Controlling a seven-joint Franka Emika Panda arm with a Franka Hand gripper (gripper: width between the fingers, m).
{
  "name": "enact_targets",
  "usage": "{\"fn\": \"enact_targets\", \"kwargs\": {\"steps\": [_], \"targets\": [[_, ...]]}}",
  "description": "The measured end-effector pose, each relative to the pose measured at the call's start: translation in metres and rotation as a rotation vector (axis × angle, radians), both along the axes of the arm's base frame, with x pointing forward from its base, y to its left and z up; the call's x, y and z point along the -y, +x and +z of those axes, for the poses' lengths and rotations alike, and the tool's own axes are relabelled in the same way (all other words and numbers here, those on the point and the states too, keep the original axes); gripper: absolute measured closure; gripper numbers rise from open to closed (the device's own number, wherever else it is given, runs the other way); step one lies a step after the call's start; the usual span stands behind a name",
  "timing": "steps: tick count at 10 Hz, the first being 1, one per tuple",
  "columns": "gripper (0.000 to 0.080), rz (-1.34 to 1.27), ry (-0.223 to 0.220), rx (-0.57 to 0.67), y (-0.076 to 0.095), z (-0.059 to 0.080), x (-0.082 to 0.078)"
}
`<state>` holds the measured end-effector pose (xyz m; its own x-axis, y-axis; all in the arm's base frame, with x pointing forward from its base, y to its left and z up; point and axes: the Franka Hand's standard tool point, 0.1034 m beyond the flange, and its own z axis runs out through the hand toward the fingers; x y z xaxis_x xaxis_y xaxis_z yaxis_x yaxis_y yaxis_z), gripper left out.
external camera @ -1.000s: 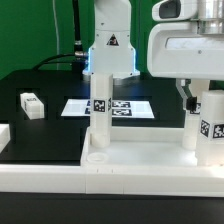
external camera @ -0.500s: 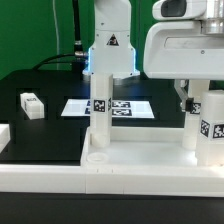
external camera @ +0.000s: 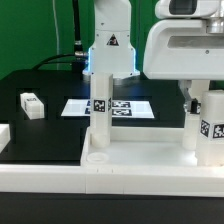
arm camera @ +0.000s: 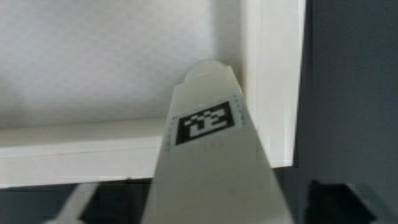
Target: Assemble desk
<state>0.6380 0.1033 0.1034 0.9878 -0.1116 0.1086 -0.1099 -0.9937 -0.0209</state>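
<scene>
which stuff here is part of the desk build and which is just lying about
Part of the job:
- tabletop, rim up
- two legs standing in their corners
- leg under the gripper
- loose leg on the table

Just lying about:
- marker board
- white rail at the edge

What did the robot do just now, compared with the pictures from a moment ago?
Only the robot moved. The robot's big white head turned over the leg standing at the exterior view's right. The jaws are around it and still closing, so they haven't grabbed it yet. The other two upright legs, the tabletop and the loose leg on the table stayed put.
</scene>
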Motion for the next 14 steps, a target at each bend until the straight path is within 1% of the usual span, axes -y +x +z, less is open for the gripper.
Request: {"fn": "enact_targets", "kwargs": {"steps": [1,2,5,6,9,11,13,14], "targets": [[0.0379,0.0,0.0,0.0,0.0,0.0,0.0],[0.0511,-0.01,0.002,0.0,0.0,0.0,0.0],[0.0511,-0.024,0.003,0.0,0.0,0.0,0.001],[0.0511,-0.092,0.01,-0.001,0.0,0.0,0.002],[0.051,-0.256,0.018,-0.01,-0.001,0.0,0.012],[0.0507,-0.394,0.02,-0.01,-0.003,0.0,0.026],[0.0507,-0.48,0.018,-0.011,-0.004,0.0,0.033],[0.0436,-0.482,0.015,-0.012,-0.004,-0.001,0.035]]}}
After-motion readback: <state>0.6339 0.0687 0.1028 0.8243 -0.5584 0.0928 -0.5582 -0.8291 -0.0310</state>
